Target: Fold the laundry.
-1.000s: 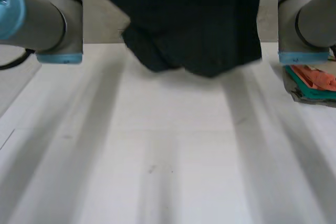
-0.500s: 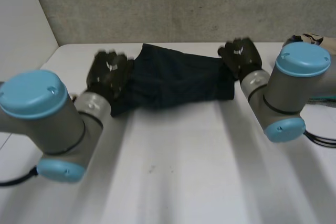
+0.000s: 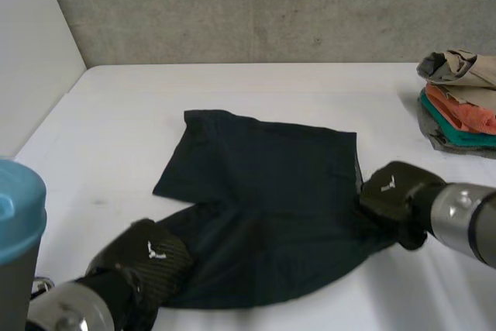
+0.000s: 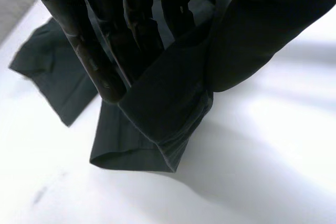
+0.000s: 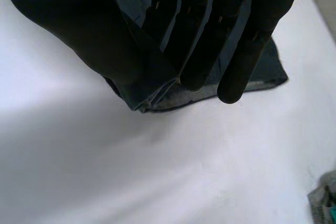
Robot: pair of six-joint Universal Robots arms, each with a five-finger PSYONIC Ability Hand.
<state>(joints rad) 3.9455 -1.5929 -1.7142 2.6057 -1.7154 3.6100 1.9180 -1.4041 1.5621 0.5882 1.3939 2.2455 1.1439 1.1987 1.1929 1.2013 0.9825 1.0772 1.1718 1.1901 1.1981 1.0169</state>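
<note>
Head view: the dark, soft cloth shorts [image 3: 263,191] lie only partly on the white desk [image 3: 124,114], between the two robot hands. The left robot hand [image 3: 147,261] pinches the near corner. In the left wrist view its fingers [image 4: 100,61] and thumb squeeze what looks like a leg hem. The right robot hand [image 3: 391,195] pinches the side edge between thumb and fingers [image 5: 247,51]. A pile of folded clothes [image 3: 461,98] sits beyond the right robot hand.
</note>
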